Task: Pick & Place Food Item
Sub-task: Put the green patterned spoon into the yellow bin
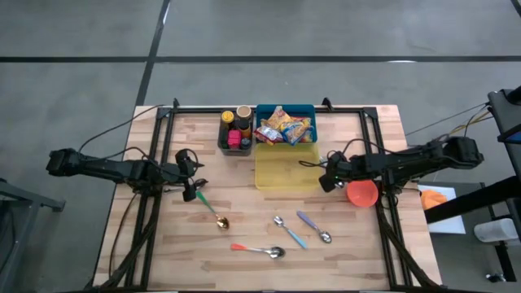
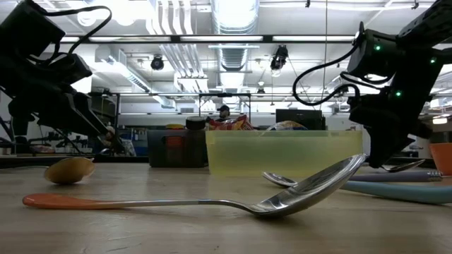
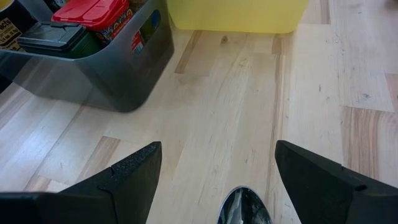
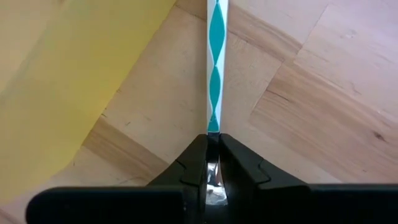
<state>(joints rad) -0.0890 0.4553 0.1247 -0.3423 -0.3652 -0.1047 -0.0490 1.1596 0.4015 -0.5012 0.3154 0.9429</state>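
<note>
1. Front of table: an orange-handled spoon [image 1: 259, 250] lies flat on the wooden table [image 1: 358, 244]. Just behind it lie a blue-handled spoon [image 1: 291, 230] and a purple-handled spoon [image 1: 313, 226], near each other but apart.
2. Left of these lies a green-handled spoon [image 1: 210, 207] with a gold bowl.
3. Left gripper [image 3: 217, 168]: positioned over the green handle end. Its fingers are spread wide and hold nothing.
4. Right gripper [image 4: 212, 146]: positioned beside the right edge of the yellow tray [image 1: 285, 171]. Its fingers are pressed together on a thin teal-and-white wavy-striped handle [image 4: 214, 56]. An orange bowl [image 1: 362, 193] sits just beside this gripper.
5. The yellow tray holds nothing.
6. Far row: a gray bin [image 1: 221, 140] holds a red-lidded container [image 3: 93, 9] and dark-lidded ones. Touching its right side, a blue bin [image 1: 313, 110] holds the food packets [image 1: 283, 128].
7. Labels and print are present on the containers and packets, but none can be read.
</note>
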